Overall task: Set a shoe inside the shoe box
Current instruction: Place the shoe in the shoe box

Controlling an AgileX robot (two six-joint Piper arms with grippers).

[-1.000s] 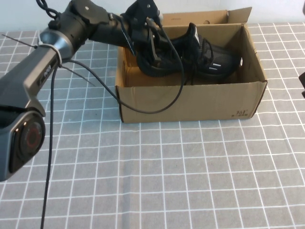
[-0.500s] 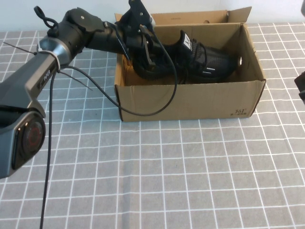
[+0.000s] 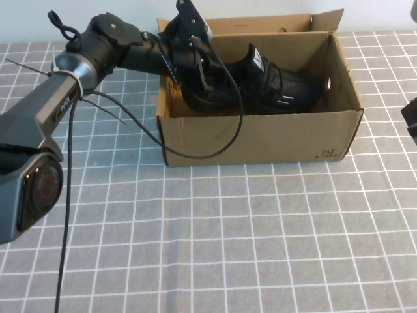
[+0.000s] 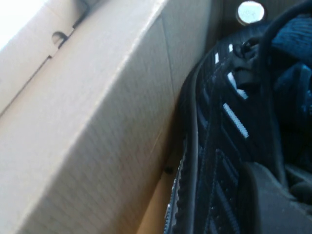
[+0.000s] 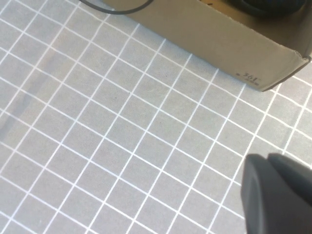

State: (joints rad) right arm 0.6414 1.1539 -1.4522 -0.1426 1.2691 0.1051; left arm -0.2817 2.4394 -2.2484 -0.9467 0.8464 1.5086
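Shoe point(image 3: 277, 88): inside the box point(image 3: 260, 140), lying low against the back wall.
Left gripper point(image 3: 208, 85): mine, reaching into the box's left end, jaws open down at the heel.
Right gripper point(image 5: 278, 195): mine, closed on nothing, parked over the tablecloth point(image 5: 97, 146) at the right.
Risk: lifting out could drag the shoe back up; my cable point(image 3: 215, 147) could snag the front wall.
Heading: long axis runs along the box; toe right, heel left.
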